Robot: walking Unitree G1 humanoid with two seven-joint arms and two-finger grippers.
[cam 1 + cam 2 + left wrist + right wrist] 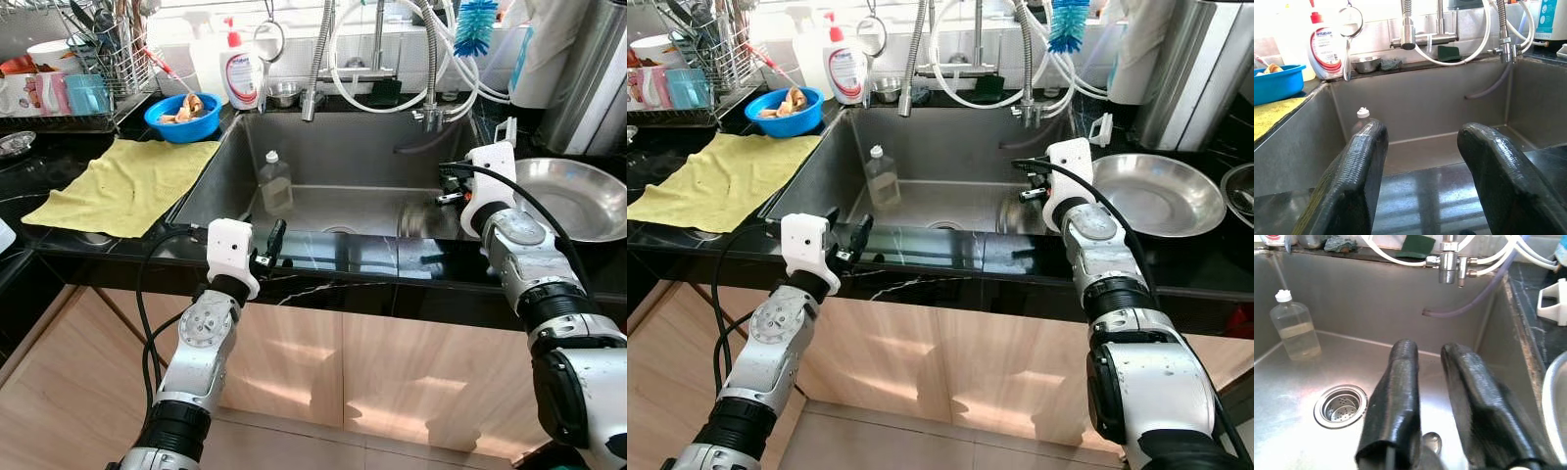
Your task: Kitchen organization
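Left hand (274, 245) at sink (225, 147) front edge; basin roomy.

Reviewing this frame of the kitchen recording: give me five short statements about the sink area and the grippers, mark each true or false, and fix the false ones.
1. A clear bottle with a white cap stands upright inside the sink. True.
2. The yellow cloth lies on the counter to the robot's right of the sink. False: it lies to the left.
3. The left gripper is open, holding nothing. True.
4. The blue bowl is in the sink. False: it sits on the counter behind the cloth.
5. The right gripper is over the sink's right side, beside the steel pan. True.
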